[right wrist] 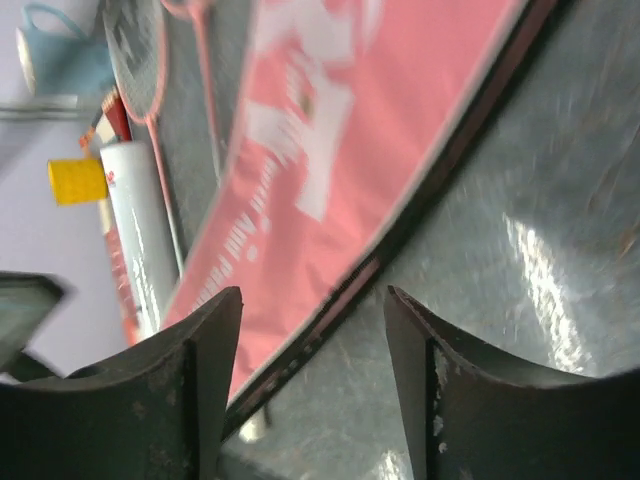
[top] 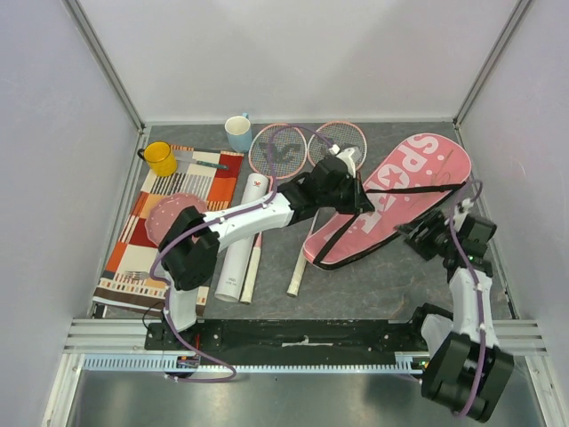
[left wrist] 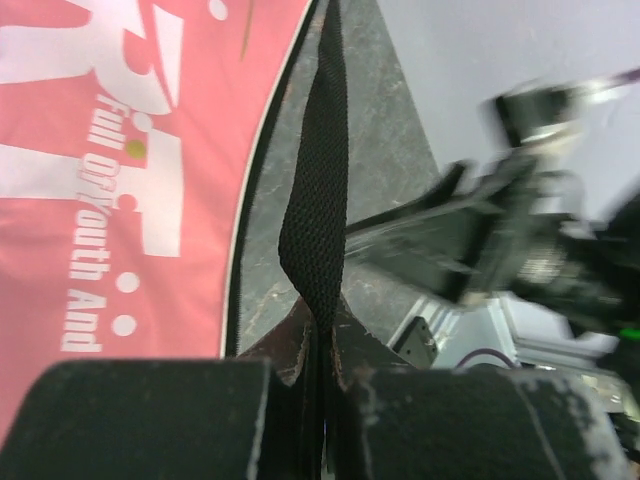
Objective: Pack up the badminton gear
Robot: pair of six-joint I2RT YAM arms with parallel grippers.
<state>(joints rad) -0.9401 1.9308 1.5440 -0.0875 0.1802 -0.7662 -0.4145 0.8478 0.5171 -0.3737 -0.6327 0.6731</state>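
The pink "SPORT" racket bag (top: 400,191) lies flat at the centre right, and shows in the left wrist view (left wrist: 120,170) and the right wrist view (right wrist: 320,160). My left gripper (top: 360,201) is shut on the bag's black strap (left wrist: 318,190), pinched between the jaws (left wrist: 322,350). My right gripper (top: 414,233) is open and empty (right wrist: 312,310), low over the table at the bag's zipped near edge. Two pink-framed rackets (top: 280,151) (top: 339,140) lie behind my left arm. The long white tube (top: 240,253) lies to the left. I cannot make out any shuttlecocks.
A striped mat (top: 142,249) with cutlery and a pink plate (top: 172,213) lies at the left. A yellow mug (top: 160,158) and a blue mug (top: 238,133) stand at the back left. Walls close in on three sides. My right arm (left wrist: 530,240) shows in the left wrist view.
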